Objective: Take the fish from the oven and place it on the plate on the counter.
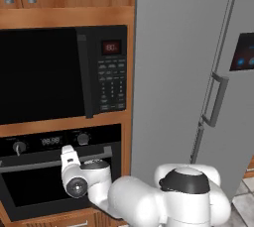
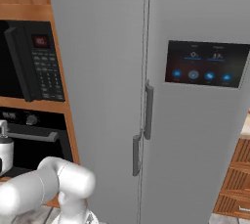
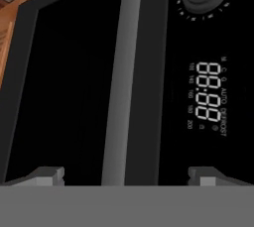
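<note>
You face the oven (image 1: 54, 181), a black wall unit with its door closed, so whatever sits inside is hidden from you and the fish cannot be seen. Directly above the oven sits a black microwave (image 1: 59, 72) with a keypad, and beside the oven on the right stands a tall grey refrigerator (image 2: 161, 96) with a dark touch panel. The oven shows two knobs, a small digital display (image 3: 207, 97) and a long silver bar handle (image 3: 121, 77) across its door. Your gripper (image 3: 126, 174) is close in front of the oven handle, fingers spread apart on either side of it, not touching.
</note>
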### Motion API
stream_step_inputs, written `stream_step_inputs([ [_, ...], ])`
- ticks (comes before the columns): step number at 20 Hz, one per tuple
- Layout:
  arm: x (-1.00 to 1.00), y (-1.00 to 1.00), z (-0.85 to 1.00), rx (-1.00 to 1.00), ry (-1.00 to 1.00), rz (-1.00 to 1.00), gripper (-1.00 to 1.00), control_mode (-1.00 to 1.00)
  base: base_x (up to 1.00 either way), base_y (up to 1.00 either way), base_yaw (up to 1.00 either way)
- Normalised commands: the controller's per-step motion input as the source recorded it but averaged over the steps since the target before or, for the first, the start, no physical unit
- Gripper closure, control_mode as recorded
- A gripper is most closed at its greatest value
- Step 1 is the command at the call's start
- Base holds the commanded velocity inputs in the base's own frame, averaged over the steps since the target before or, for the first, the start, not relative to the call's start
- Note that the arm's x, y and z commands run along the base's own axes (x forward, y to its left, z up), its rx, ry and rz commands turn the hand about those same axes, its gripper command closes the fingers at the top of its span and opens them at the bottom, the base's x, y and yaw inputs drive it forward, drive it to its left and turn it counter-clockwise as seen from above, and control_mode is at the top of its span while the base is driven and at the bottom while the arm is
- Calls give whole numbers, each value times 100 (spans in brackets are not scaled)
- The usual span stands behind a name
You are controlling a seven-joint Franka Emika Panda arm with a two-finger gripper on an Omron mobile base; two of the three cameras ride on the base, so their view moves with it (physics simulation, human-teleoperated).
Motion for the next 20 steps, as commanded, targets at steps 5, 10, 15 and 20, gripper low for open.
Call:
stream_step_inputs([
  [5, 0, 1, -11, 0, 0, 0, -100, -100, 0, 0, 0],
  [10, 6, 10, -9, -1, 0, 0, -100, -100, 0, 0, 0],
  [15, 21, 8, -6, -1, 0, 0, -100, -100, 0, 0, 0],
  [20, 24, 7, -14, 0, 0, 0, -100, -100, 0, 0, 0],
])
